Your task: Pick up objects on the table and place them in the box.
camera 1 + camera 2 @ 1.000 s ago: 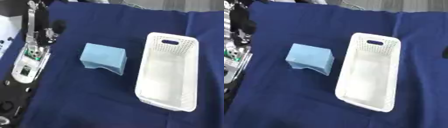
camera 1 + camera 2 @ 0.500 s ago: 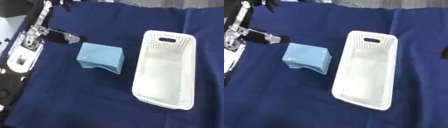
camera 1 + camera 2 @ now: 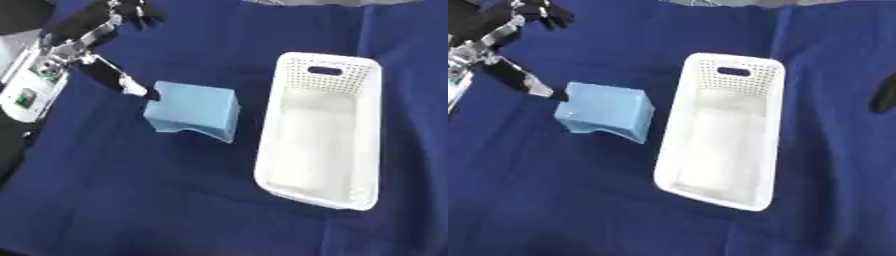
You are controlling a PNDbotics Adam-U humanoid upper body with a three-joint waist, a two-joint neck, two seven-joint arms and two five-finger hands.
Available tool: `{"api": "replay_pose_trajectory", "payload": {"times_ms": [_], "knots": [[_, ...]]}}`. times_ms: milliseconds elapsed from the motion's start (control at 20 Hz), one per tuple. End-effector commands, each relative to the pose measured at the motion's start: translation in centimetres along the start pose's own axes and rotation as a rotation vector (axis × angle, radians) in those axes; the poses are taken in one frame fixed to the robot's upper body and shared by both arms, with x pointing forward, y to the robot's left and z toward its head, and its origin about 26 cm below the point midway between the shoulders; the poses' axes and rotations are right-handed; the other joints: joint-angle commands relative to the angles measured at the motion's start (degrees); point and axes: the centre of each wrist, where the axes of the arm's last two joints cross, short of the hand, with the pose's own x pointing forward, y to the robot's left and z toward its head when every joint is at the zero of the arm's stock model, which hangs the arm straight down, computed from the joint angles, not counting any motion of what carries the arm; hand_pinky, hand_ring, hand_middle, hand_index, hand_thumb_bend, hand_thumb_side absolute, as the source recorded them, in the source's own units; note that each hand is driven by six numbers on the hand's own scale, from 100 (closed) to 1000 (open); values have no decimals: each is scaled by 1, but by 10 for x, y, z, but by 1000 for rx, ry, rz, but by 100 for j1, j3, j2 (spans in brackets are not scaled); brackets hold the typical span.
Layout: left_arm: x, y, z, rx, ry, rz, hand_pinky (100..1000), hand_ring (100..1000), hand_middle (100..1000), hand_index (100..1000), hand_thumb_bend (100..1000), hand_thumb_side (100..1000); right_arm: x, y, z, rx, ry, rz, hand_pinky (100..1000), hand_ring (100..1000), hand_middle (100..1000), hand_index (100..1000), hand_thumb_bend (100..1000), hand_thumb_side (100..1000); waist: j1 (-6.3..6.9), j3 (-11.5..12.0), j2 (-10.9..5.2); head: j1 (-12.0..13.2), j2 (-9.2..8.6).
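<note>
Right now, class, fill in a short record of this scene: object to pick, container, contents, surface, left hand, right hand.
object to pick: light blue block, on the cloth, left of the box
container: white perforated box
contents: nothing visible inside
surface: dark blue cloth
left hand: left hand, a thumb or finger tip at the block's left edge, not closed round it
right hand: dark shape at the right edge, fingers unclear
</note>
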Motion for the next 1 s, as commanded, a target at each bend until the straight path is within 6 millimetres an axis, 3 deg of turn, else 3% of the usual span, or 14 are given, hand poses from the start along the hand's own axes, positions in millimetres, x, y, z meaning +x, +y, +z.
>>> {"api": "replay_pose_trajectory", "payload": {"times_ms": [50, 500, 1000], "knots": [[-4, 16, 0, -45, -24, -18, 573, 688, 711, 881, 1000, 419, 4, -2, -4, 40, -6, 26, 624, 747, 814, 867, 100, 790, 12, -2, -92, -73, 36], [-1, -25, 5, -86, -52, 182, 512, 639, 674, 877, 1000, 475, 4, -2, -6, 37, -13, 22, 622, 742, 813, 866, 100, 790, 0, -13, -109, -209, 71], [24, -39, -4, -70, -71, 213, 513, 627, 669, 870, 1000, 490, 4, -2, -5, 30, -9, 19, 622, 739, 813, 867, 100, 789, 18, 14, -129, -346, 151]]}}
